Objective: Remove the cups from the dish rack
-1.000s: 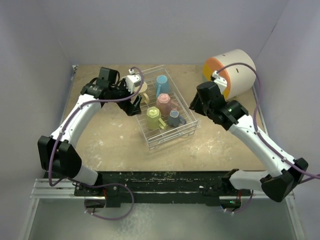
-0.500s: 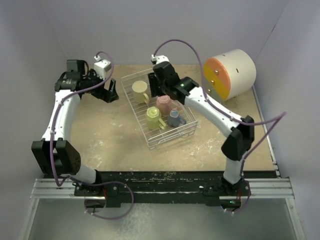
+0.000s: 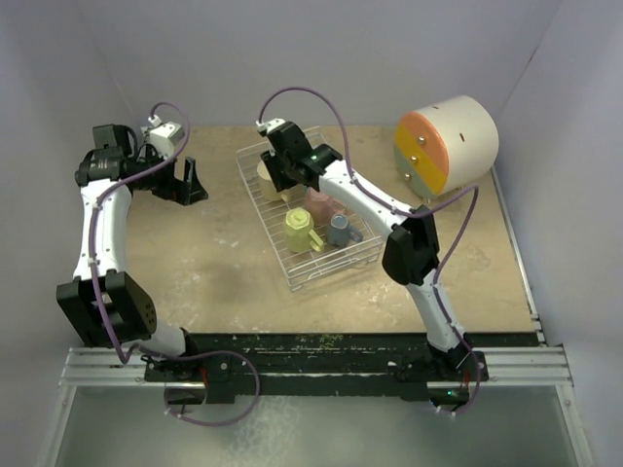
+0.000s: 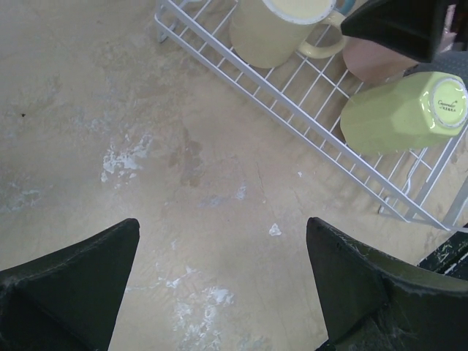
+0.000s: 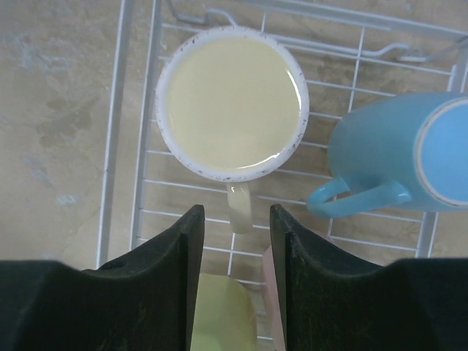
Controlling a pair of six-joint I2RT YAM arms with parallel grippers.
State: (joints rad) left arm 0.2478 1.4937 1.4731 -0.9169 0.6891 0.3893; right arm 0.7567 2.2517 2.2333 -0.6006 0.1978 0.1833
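Observation:
The dish rack (image 3: pixel 331 268) stands mid-table with the cups in it. My right gripper (image 3: pixel 277 180) hovers open over its far left corner. In the right wrist view the open gripper (image 5: pixel 235 219) has its tips on either side of the handle of the upside-down cream-yellow cup (image 5: pixel 230 102), with nothing held. The light blue cup (image 5: pixel 395 153) stands upside down to the right. The pink cup (image 3: pixel 319 202), lime green cup (image 3: pixel 299 229) and grey-blue cup (image 3: pixel 339 229) sit nearer. My left gripper (image 3: pixel 183 183) is open and empty over bare table left of the rack (image 4: pixel 292 124).
A round cream-and-orange drawer unit (image 3: pixel 446 141) stands at the back right. Grey walls close in the table on three sides. The left wrist view shows the open left gripper (image 4: pixel 221 227), the lime green cup (image 4: pixel 402 110) and the cream-yellow cup (image 4: pixel 274 29).
My left arm swung left, away from the rack, with nothing in its gripper. My right arm reached from the right side across the rack to above the cream-yellow cup.

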